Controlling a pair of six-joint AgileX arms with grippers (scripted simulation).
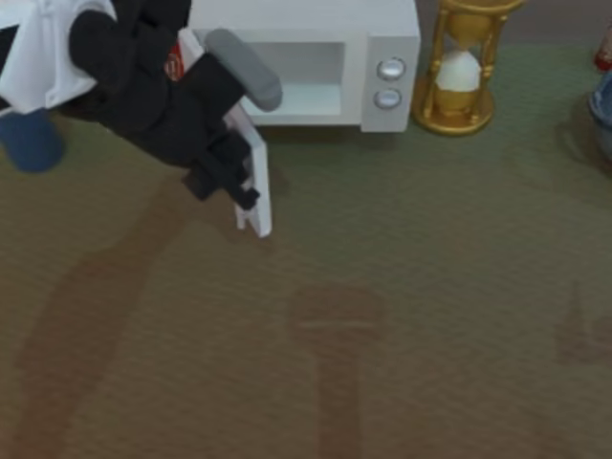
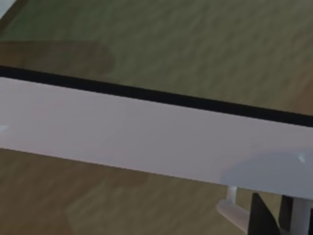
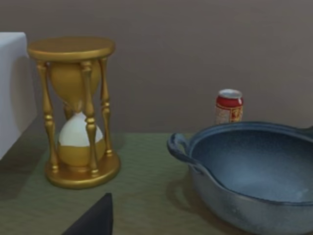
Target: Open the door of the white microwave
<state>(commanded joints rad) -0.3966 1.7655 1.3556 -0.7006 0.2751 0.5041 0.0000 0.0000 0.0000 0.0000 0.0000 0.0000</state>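
The door [image 1: 258,186] stood swung well out from the white microwave [image 1: 316,57], edge-on toward the near side of the table [image 1: 402,344]. The left gripper [image 1: 229,182] sat against the door's outer edge; whether its fingers clamped the panel, I could not tell (the arm hid them). Behind, the pale cavity lay exposed at the table's far side. A gold hourglass [image 1: 466,67] stood just right of the microwave. Right gripper: out of sight from above.

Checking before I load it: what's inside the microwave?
Through the open door, the microwave shows a pale bare floor and back wall. The left arm and pincer hide its left part.
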